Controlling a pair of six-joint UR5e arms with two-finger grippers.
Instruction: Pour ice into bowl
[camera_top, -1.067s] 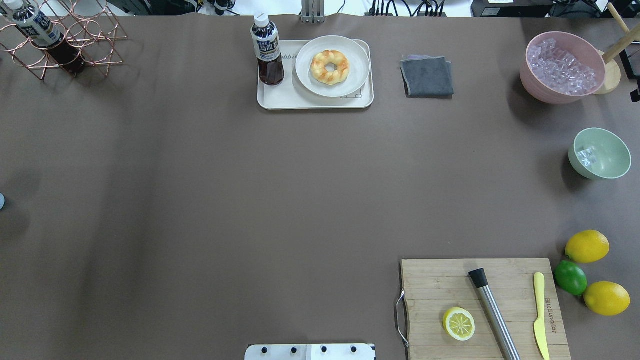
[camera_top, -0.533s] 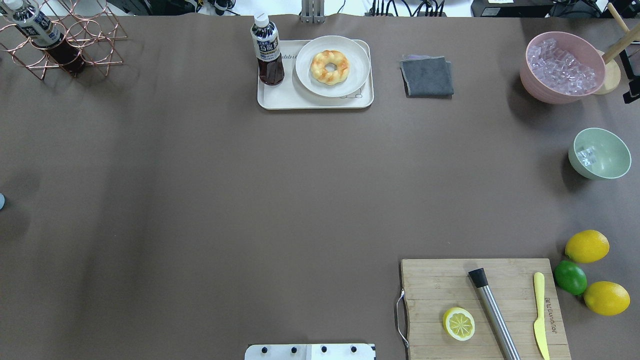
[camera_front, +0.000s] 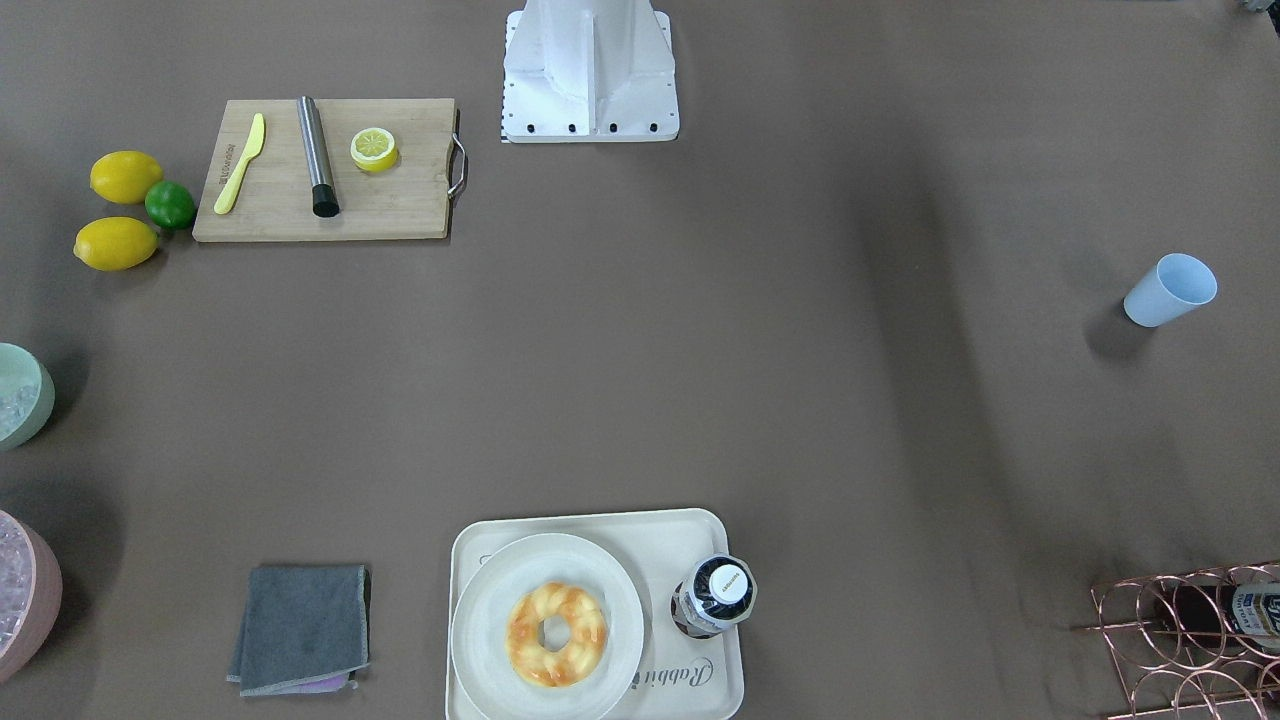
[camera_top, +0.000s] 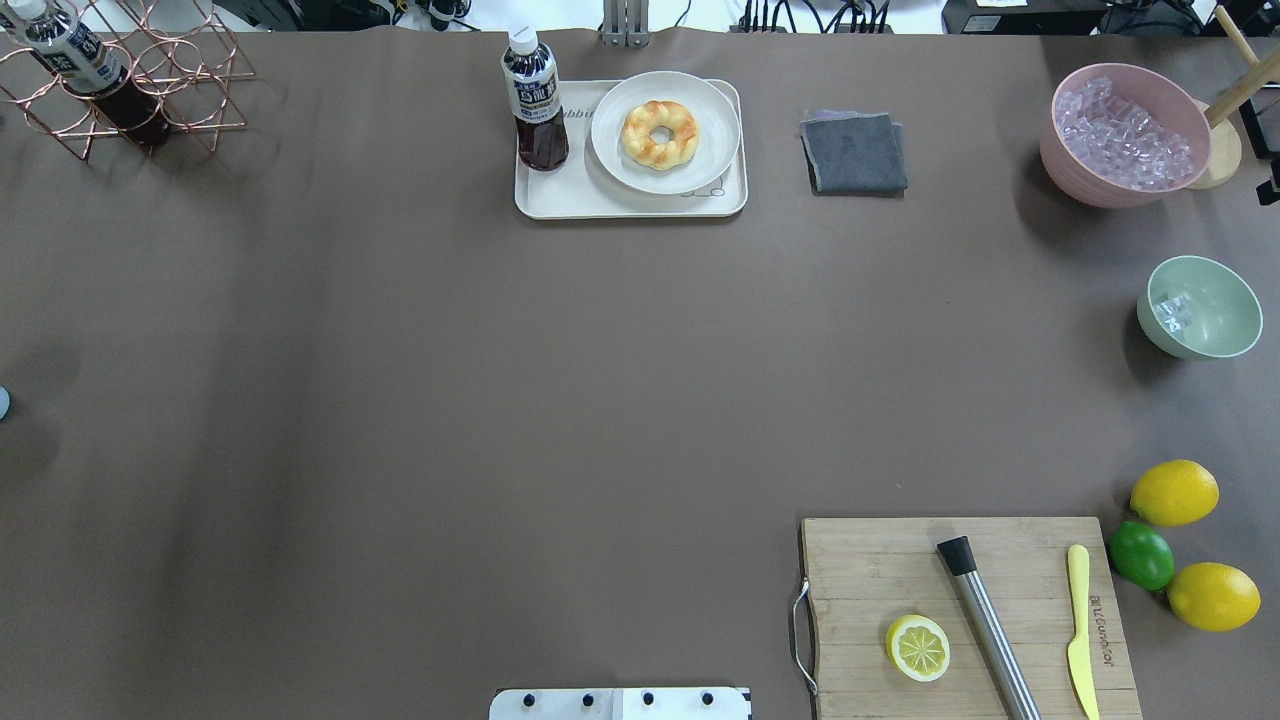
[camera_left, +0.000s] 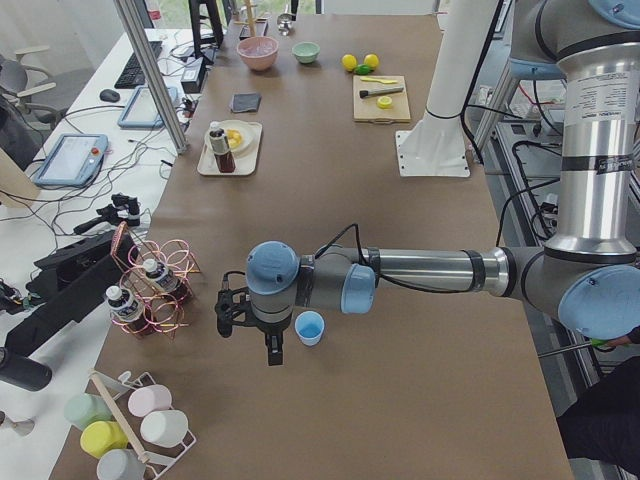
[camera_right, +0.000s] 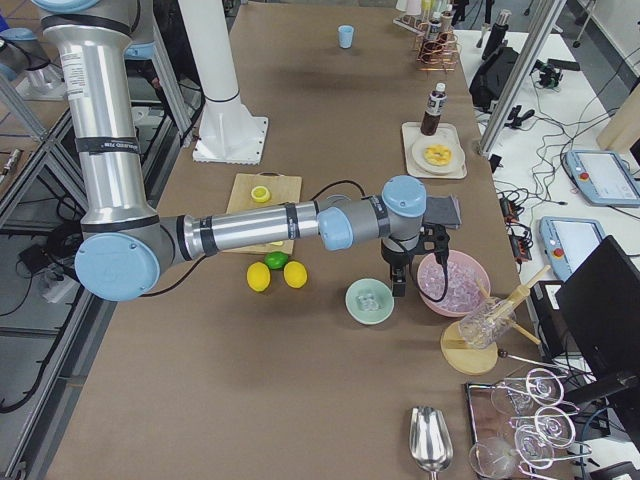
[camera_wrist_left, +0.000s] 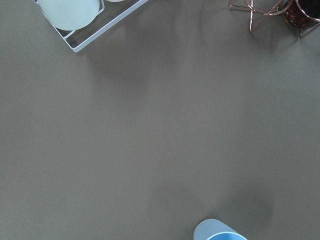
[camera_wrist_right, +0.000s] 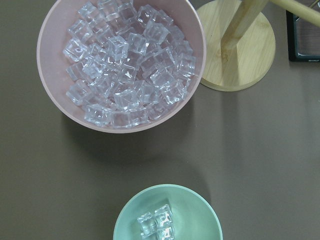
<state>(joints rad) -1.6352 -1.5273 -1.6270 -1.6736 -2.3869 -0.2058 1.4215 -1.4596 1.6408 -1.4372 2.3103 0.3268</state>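
The pale mint-green bowl (camera_top: 1215, 320) stands at the table's right side and holds a few small clear ice cubes (camera_top: 1172, 312). The right wrist view looks straight down on the bowl (camera_wrist_right: 200, 220) and its ice (camera_wrist_right: 156, 222). In the exterior right view my right gripper (camera_right: 415, 262) hangs above the table between the bowl (camera_right: 369, 301) and the pink tub (camera_right: 455, 282); it is open. My left gripper (camera_left: 262, 340) hovers beside the light blue cup (camera_left: 309, 327) at the far left end; it is open.
The pink tub (camera_top: 1130, 135) full of ice stands behind the bowl, beside a wooden stand (camera_wrist_right: 240, 47). A grey cloth (camera_top: 855, 152), a tray with bottle and donut (camera_top: 630, 200), a cutting board (camera_top: 900, 570), lemons and a lime (camera_top: 1140, 555) and a copper rack (camera_top: 130, 70) are spread around.
A dark part at the overhead view's right edge shifted slightly left and back. Nothing on the table has moved.
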